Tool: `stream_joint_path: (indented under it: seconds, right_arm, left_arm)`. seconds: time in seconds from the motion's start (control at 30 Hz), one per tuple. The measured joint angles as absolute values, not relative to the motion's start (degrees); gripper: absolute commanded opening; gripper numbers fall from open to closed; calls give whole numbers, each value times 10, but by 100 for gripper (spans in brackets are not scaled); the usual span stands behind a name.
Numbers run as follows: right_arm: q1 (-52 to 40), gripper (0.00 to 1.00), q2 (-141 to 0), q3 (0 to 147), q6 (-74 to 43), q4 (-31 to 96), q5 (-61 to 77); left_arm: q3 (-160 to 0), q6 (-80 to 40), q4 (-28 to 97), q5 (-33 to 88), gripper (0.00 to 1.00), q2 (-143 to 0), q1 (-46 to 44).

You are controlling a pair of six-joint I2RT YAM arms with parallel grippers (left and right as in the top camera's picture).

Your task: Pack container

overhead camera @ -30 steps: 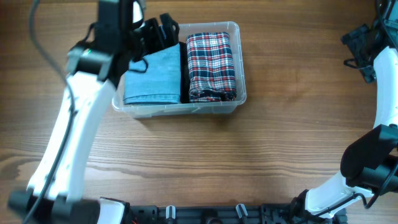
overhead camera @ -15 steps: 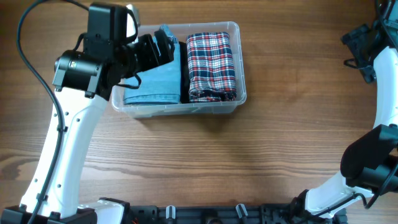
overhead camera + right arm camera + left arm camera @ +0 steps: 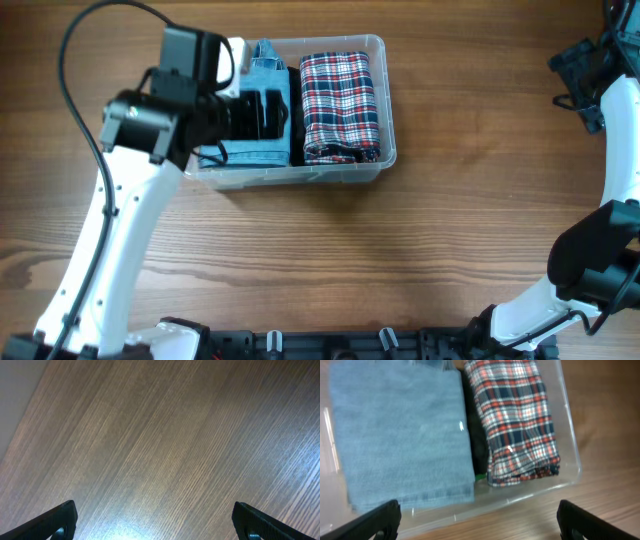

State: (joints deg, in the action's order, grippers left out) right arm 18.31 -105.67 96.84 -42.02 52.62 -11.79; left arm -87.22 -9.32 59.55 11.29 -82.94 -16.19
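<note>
Left tool, wide, empty, now drawn back some over the container, denim partly behind it; right tool wide.

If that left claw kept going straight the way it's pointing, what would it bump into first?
Likely the folded denim in the container, near the dark cloth beside it; depth is hard to judge.
</note>
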Motion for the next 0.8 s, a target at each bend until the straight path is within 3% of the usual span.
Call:
stream_joint_path:
  seconds: [0.57, 0.8]
  right_arm:
    - [183, 100, -1057, 968, -420, 526, -117]
    - [183, 100, -1057, 968, -420, 527, -117]
  left_arm:
    - [-243, -43, 192, 115, 100, -314, -61]
    - [-90, -41, 97, 121, 100, -138, -28]
